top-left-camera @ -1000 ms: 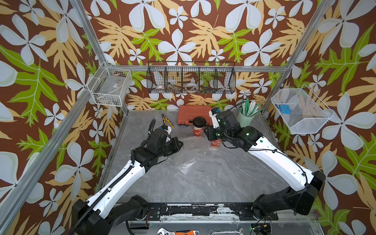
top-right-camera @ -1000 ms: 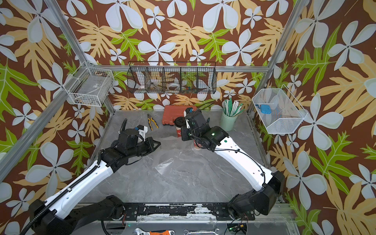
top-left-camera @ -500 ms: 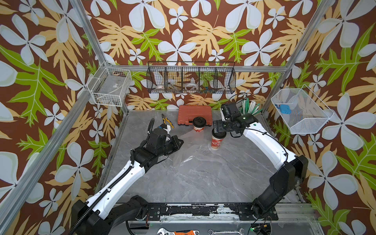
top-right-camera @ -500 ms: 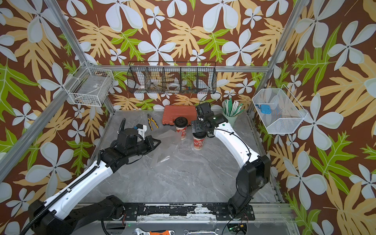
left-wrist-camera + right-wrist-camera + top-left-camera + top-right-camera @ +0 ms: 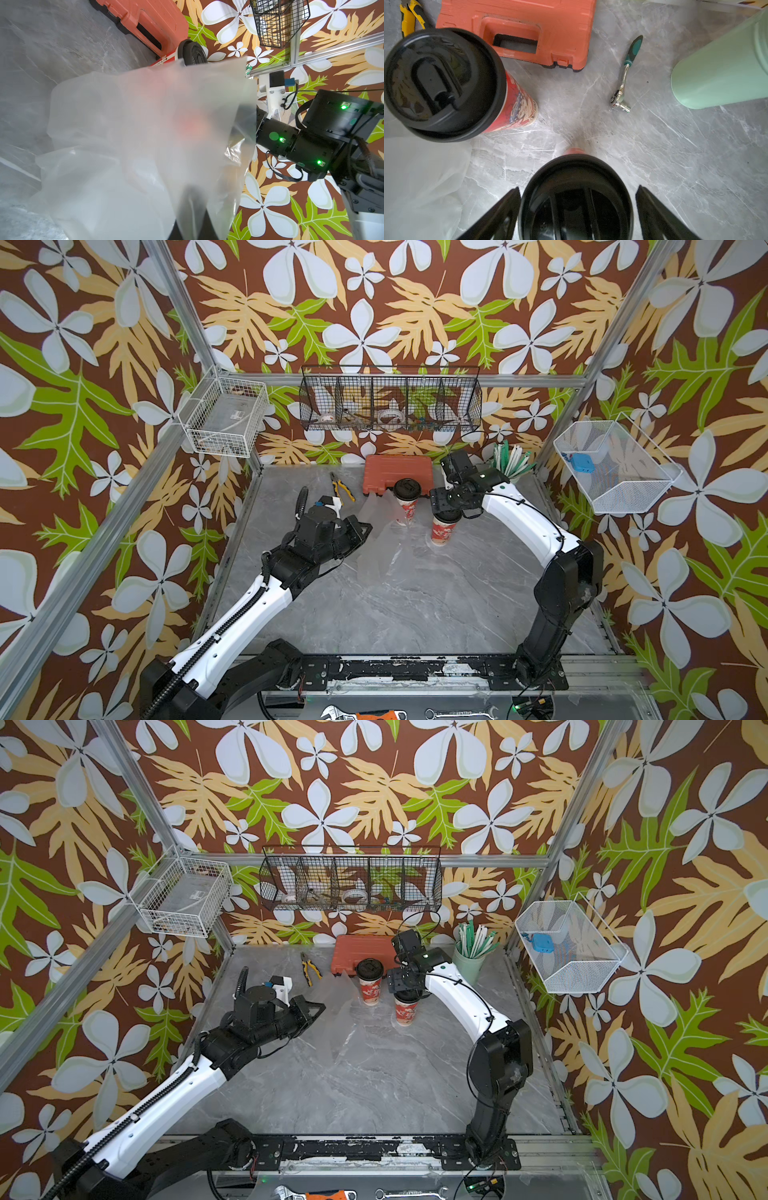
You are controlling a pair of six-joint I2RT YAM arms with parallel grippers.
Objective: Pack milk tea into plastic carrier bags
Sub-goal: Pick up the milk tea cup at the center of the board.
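1. Over the grey marble tabletop [image 5: 415, 614], in both top views, the left gripper [image 5: 365, 529] sits at about 10 o'clock from the table's middle. It is pinched shut on the clear, crinkly film carrier bag [image 5: 380, 543]. The film stands lifted off the surface, probably so that its mouth can be offered to a cup. Two tall red paper cups with black domed lids stand upright and unbagged. The rear red cup [image 5: 406, 506] is at 12 o'clock, just before the orange plastic tool case [image 5: 397, 472]. The front red cup [image 5: 443, 531] is at about 4 o'clock from it, near but apart. The right gripper [image 5: 446, 512] hangs directly over the front red cup's lid.

2. From the left wrist, the film [image 5: 145, 135] fills most of the view, rising from the closed fingers. A red blur shows through it, likely a cup, and the rear red cup's lid [image 5: 193, 54] peeps past its edge. The bag therefore hangs between this gripper and the cups. Whether one bag or several is pinched, I cannot tell.

3. From the right wrist, the right gripper's fingers [image 5: 500, 216] stand wide apart, one on each side of the front red cup's lid [image 5: 575, 203]. Both are close to the rim, and they hold nothing. That straddle suits a grasp just under the lid. The chrome ratchet [image 5: 623, 97] and the mint-green cup [image 5: 720, 68] lie clear of it.
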